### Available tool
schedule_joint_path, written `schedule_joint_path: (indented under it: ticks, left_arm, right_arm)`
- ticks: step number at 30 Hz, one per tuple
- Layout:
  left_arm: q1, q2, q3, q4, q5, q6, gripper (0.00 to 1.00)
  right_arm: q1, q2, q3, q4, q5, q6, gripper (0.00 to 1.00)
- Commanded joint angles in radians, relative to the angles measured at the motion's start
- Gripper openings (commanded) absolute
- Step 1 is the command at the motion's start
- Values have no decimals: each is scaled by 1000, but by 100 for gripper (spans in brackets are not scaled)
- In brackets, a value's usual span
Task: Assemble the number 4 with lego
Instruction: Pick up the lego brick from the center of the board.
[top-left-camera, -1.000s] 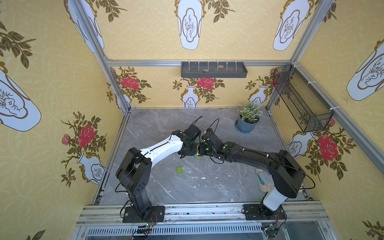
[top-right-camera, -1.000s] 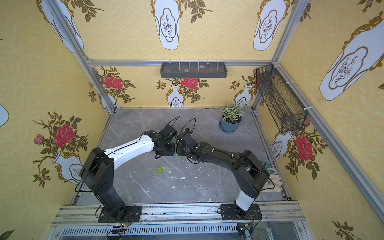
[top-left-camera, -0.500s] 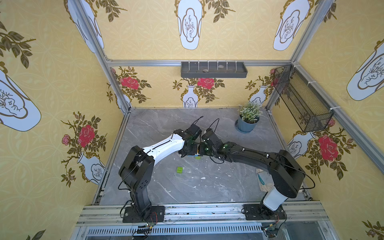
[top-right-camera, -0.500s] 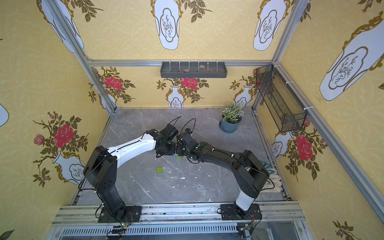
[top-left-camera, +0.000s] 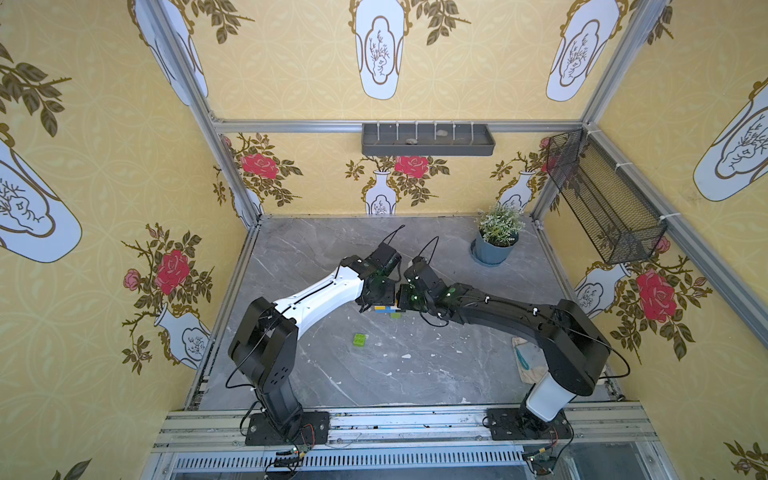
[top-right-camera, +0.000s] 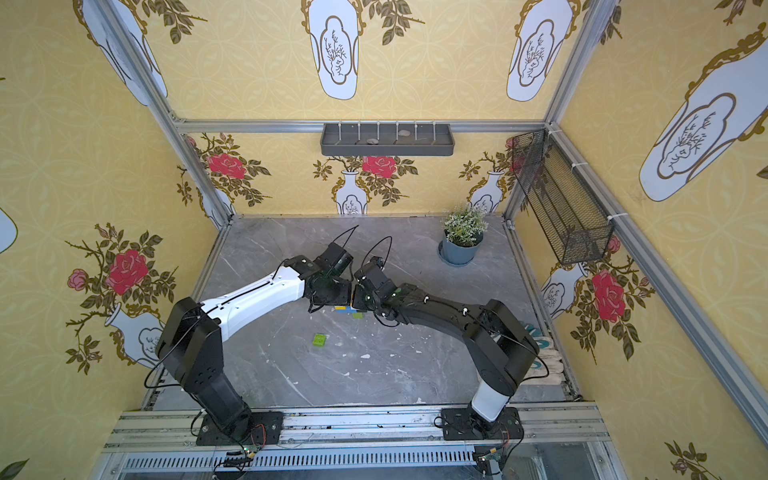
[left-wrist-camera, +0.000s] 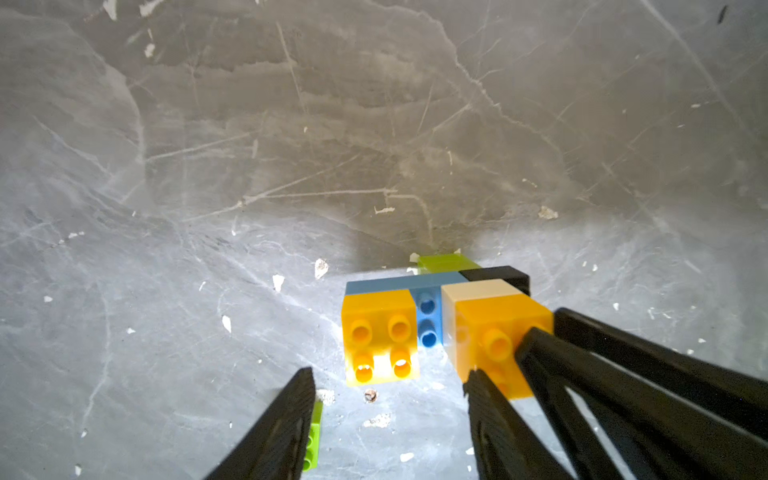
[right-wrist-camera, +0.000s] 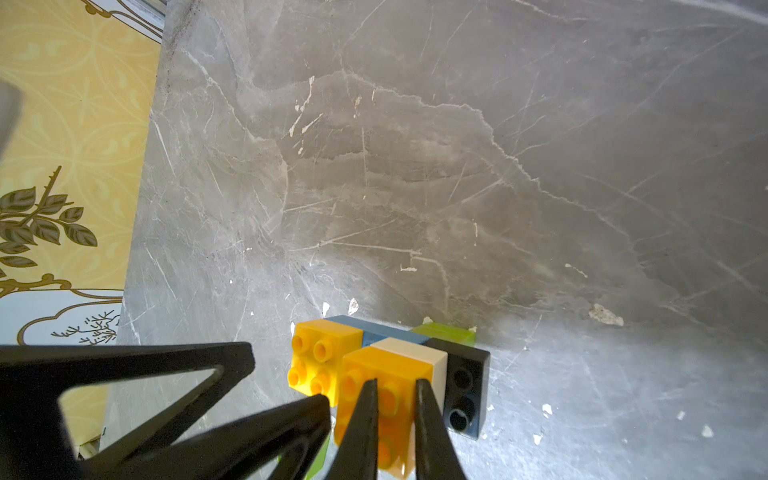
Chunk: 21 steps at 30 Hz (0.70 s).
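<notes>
The number 4 (left-wrist-camera: 436, 307) lies on the grey marble floor between both wrists in both top views (top-left-camera: 384, 308) (top-right-camera: 344, 308). It is a blue bar (left-wrist-camera: 386, 286) with a yellow square (left-wrist-camera: 380, 336), a white (right-wrist-camera: 411, 351), a black (right-wrist-camera: 463, 386) and a green one (left-wrist-camera: 444, 262). A second yellow brick (left-wrist-camera: 494, 332) sits against the white one. My right gripper (right-wrist-camera: 395, 381) is shut, with its tips against that brick's studded face. My left gripper (left-wrist-camera: 388, 372) is open just short of the cluster, holding nothing. A loose green lego (top-left-camera: 360, 339) lies nearer the front.
A potted plant (top-left-camera: 494, 241) stands at the back right. On the right wall hangs a wire basket (top-left-camera: 602, 199); the back wall carries a grey shelf tray (top-left-camera: 428, 139). A cloth (top-left-camera: 525, 361) lies by the right arm's base. White flecks dot the floor.
My left gripper has opened. Both arms have stayed at the cluster, with only a slight shift of the left arm.
</notes>
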Motion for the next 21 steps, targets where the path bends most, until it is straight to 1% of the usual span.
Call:
schedule_joint_path:
  ticks: [1,3,5,6,9,12,14,16,18,21]
  left_arm:
    - [1,-50,4,-53,-38,11,61]
    - [1,-121,-29,-69,-71,-3,61]
    - [1,-210,-98,-66,-79,-17,61]
    - [1,-262,-141,-62,-76,-57,61]
    - [-7,-405,-306,-15,-37,-110,62]
    - [-21,-486,-444,30,2,-160,64]
    - [-28,-498,-508,73,20,-184,66]
    - [-30,-477,-544,122,54,-194,67]
    - [-35,-426,-542,141,72,-199,67]
    - [-51,-362,-523,145,59,-199,66]
  right_arm:
    - [2,44,-36,-438,-41,-14,13]
    - [2,41,-35,-441,-41,-15,13]
    - [2,41,-32,-444,-40,-18,13]
    - [3,40,-30,-447,-39,-19,13]
    - [3,38,-36,-444,-39,-20,14]
    - [4,41,-37,-440,-39,-21,14]
    - [3,43,-37,-437,-39,-21,14]
    - [4,48,-34,-437,-39,-23,14]
    - [4,51,-28,-443,-38,-24,13]
    - [3,44,-27,-447,-36,-23,14]
